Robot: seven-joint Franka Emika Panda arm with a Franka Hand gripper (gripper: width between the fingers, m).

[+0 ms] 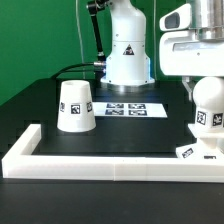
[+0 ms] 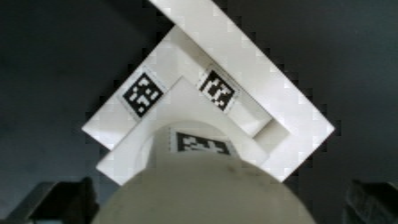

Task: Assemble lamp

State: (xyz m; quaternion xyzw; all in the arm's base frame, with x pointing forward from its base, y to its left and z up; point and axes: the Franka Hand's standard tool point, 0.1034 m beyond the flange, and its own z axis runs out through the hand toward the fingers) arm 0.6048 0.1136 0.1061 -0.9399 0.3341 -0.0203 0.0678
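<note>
The lamp's bulb (image 1: 208, 108) stands upright on the flat angular base (image 1: 200, 150) at the exterior view's right, just behind the white rail. My gripper (image 1: 203, 88) hangs directly over it. In the wrist view the bulb's round head (image 2: 196, 185) fills the space between my dark fingers (image 2: 50, 203), which stand wide on either side without touching it: the gripper is open. Beyond the bulb lies the tagged base (image 2: 231, 85). The cone-shaped shade (image 1: 76, 105) sits wide end down on the table at the exterior view's left, far from the gripper.
A long white L-shaped rail (image 1: 100, 165) stands on the table. The marker board (image 1: 132, 108) lies flat in the middle, in front of the robot's pedestal (image 1: 127, 55). The table surface is black.
</note>
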